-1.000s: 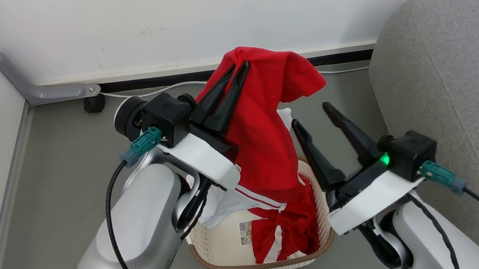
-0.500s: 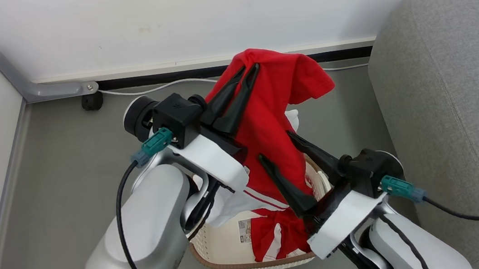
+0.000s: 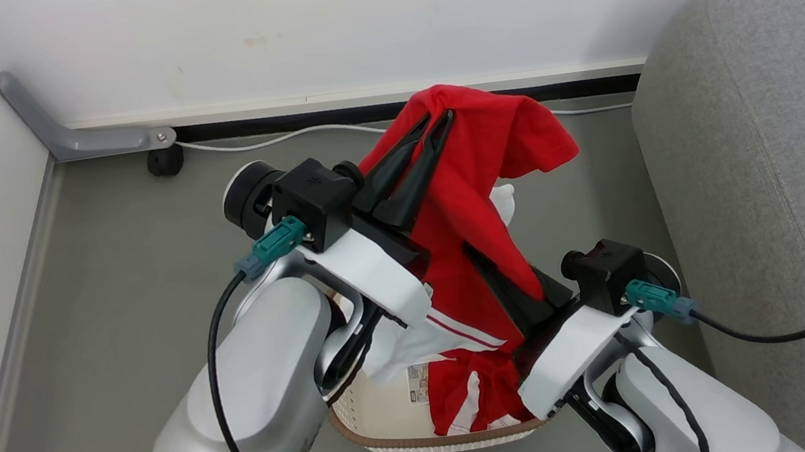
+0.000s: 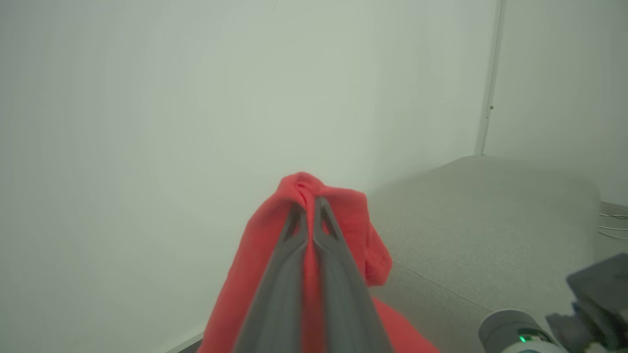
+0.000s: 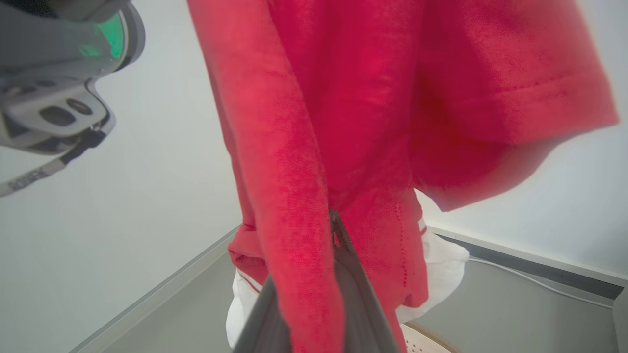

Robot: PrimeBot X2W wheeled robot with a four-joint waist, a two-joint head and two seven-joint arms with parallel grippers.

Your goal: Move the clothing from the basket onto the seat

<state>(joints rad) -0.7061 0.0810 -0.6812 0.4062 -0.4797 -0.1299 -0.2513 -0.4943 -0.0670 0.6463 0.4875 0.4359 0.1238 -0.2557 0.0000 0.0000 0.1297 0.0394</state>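
Snagging is threatening: left claw [image 3: 439, 120] is clamping the red shirt [image 3: 462, 211] above the basket [image 3: 354, 428]. Whether right claw [image 5: 336, 220] is gripping I cannot tell, and the hem [image 3: 461, 326] is hanging into the basket.

Matt knit cloth for clothing [image 3: 461, 203]; smooth perforated plastic (slight sheen) for basket [image 3: 355, 406]; coarse woven fabric on seat [image 3: 760, 136].

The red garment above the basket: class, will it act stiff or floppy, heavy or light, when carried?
Probably floppy: the red garment hangs in folds from the left gripper. Likely light: a fingertip pinch holds it. It may catch the basket below its hanging hem.
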